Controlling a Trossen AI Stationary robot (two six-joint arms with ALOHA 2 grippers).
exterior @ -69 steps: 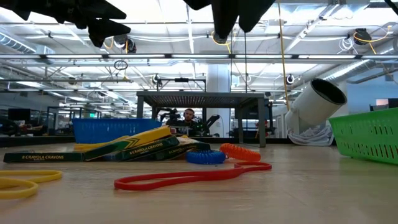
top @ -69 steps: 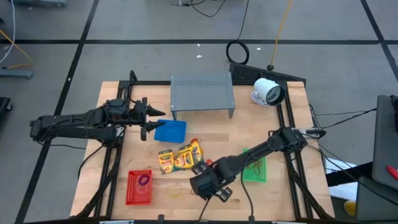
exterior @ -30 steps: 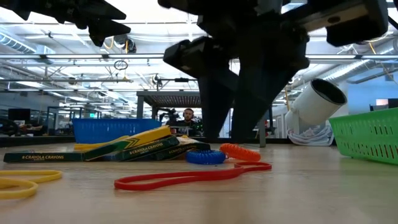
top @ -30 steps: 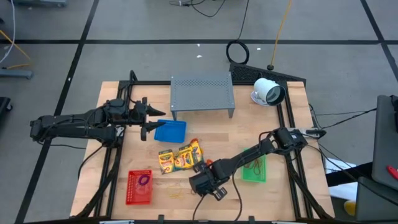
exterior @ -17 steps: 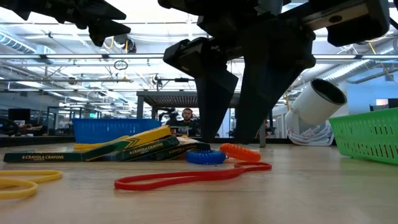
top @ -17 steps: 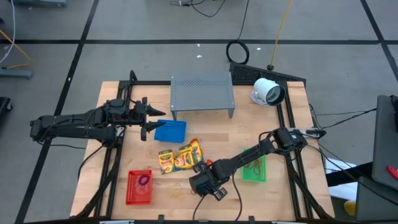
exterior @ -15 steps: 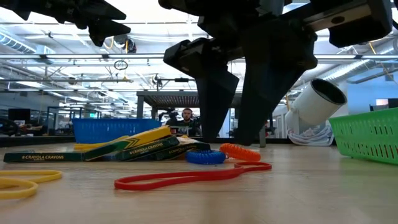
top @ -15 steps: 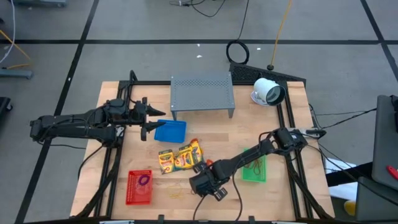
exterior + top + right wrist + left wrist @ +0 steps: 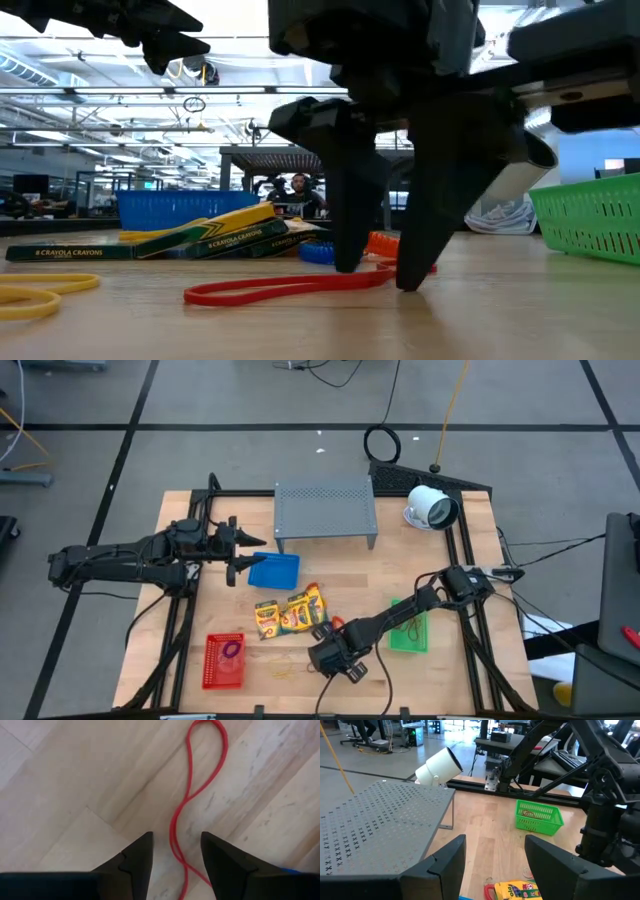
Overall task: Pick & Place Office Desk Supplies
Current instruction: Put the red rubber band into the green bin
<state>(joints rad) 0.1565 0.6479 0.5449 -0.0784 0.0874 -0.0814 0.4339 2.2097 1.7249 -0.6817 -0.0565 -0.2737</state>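
- I am looking down on the surface (image 9: 400, 575), a wooden top with both arms reaching over it.
- The grey stand (image 9: 325, 510) is sitting at the far side, and the white device (image 9: 432, 508) is lying just to its right.
- My left arm is hanging over the left edge; its jaws (image 9: 238, 550) are spread apart with nothing between them, right beside the blue basket (image 9: 274, 570).
- My right arm is stretching from the right edge toward the near middle; its jaws (image 9: 378, 280) are standing apart, tips down at the surface, straddling the red band (image 9: 192, 800) without gripping it.
- The green basket (image 9: 538, 816) is resting at the right, partly under the right arm, with something thin lying inside that I cannot make out.
- The red basket (image 9: 224, 661) is sitting at the near left corner, holding a purple loop (image 9: 232, 650).
- The crayon packs (image 9: 290, 611) are lying in a loose bunch mid-surface, between the blue basket and the right jaws.
- The red band is lying flat as a long narrow loop on the wood.
- In the low view a blue coil (image 9: 318, 252) and an orange coil (image 9: 381, 242) are resting just behind the red band.
- A yellow band (image 9: 40, 292) is lying at the near left, well apart from the red one.
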